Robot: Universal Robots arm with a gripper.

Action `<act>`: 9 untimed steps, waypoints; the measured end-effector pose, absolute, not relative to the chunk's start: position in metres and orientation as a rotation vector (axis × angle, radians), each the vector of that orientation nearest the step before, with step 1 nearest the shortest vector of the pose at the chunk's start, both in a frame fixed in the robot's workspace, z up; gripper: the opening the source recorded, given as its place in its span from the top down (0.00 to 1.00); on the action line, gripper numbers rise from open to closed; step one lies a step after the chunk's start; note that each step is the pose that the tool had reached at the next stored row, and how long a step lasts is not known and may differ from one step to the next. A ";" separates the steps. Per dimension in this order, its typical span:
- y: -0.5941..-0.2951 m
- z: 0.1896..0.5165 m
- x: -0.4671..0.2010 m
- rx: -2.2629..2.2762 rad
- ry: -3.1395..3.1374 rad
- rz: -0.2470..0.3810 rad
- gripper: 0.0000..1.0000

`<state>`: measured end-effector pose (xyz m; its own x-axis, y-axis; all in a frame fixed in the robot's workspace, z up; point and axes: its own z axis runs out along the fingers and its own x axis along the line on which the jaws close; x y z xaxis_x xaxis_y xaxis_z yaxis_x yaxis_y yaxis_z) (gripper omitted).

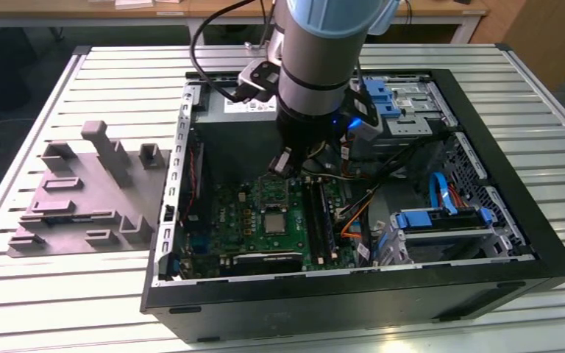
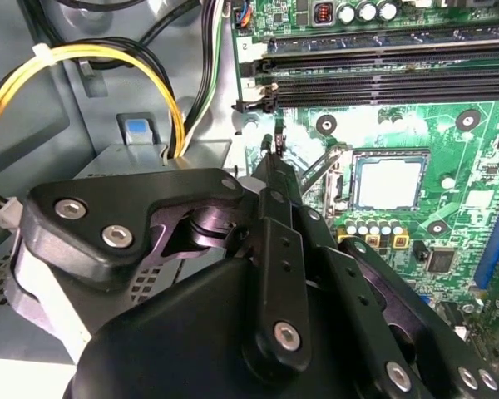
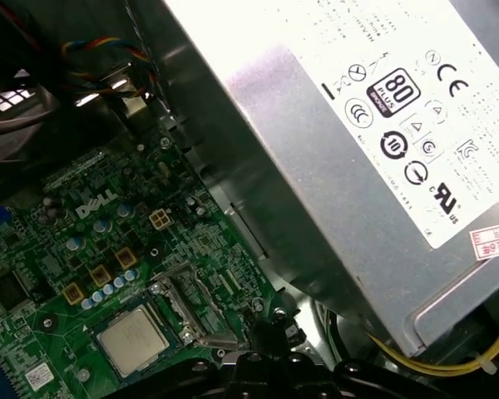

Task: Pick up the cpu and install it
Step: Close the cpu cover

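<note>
The cpu (image 2: 388, 181) lies flat in the motherboard (image 1: 263, 220) socket, inside the open computer case (image 1: 518, 220). The gripper (image 2: 272, 148) hovers just beside that socket, narrowed to a close and holding nothing.

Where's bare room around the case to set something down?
The slatted table on the exterior view's right of the computer case is bare. Inside the case, cables and the arm crowd everything.
</note>
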<state>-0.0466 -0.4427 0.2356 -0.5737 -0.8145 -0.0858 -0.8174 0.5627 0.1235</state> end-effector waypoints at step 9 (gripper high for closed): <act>-0.443 0.242 -0.046 -1.446 2.759 0.236 0.89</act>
